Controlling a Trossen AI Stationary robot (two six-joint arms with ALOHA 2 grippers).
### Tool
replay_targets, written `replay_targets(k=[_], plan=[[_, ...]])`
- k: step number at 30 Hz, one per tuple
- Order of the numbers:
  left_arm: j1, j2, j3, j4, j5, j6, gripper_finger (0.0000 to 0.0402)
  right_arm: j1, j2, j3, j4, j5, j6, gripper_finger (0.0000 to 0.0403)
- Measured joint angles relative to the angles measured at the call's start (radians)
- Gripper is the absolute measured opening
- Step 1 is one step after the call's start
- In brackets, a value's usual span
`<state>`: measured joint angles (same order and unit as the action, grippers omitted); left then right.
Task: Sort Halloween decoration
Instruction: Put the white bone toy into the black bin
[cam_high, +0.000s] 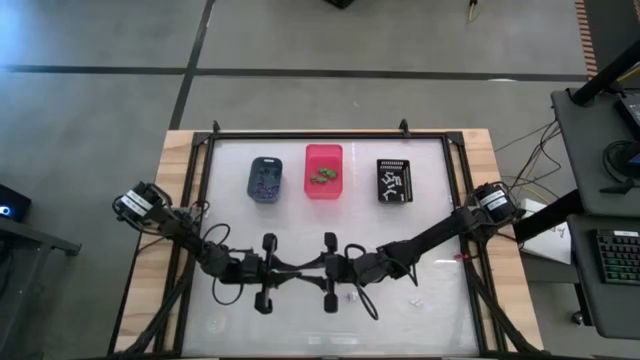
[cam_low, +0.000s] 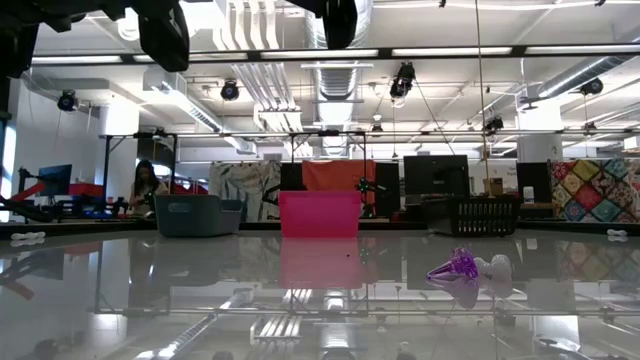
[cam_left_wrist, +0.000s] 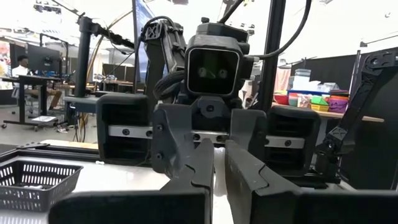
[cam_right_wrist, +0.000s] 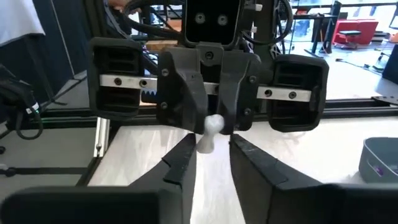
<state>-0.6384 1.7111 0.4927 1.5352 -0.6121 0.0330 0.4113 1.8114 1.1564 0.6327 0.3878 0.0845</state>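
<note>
Grey-blue bin has purple bits in it, pink bin green, black bin white, so I judge most of the sorting done. Mid-table my left gripper pinches a white trinket. My right gripper stands half-closed either side of it, not clearly clamping. On the glass lie a purple trinket and a white one, unsorted.

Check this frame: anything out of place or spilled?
Nothing spilled or damaged. A purple trinket and a white trinket lie loose on the table, unsorted; the left hand pinches a white piece.
</note>
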Motion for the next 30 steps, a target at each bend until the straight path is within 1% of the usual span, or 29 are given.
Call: replay_targets(k=[7,13,21,24,27,30], plan=[[0.001,0.000,0.000,0.000,-0.002,0.000,0.0003,-0.006,0.000,0.000,0.000,-0.007,-0.038,0.0019],[0.001,0.000,0.000,0.000,-0.001,-0.001,0.0031,-0.006,0.000,0.000,0.000,-0.005,-0.035,0.0014],[0.000,0.000,-0.002,-0.001,0.000,-0.007,0.0095,-0.007,-0.004,0.000,-0.010,0.000,-0.024,0.0010],[0.000,0.000,-0.004,-0.002,-0.004,-0.007,0.0122,-0.011,-0.024,0.000,-0.073,0.006,-0.003,0.0010],[0.001,0.000,-0.007,-0.006,-0.009,-0.007,0.0150,-0.023,-0.063,0.000,-0.187,0.005,0.052,0.0010],[0.001,0.000,-0.016,-0.006,-0.051,-0.008,0.0176,-0.038,-0.104,0.000,-0.315,0.006,0.105,0.0010]])
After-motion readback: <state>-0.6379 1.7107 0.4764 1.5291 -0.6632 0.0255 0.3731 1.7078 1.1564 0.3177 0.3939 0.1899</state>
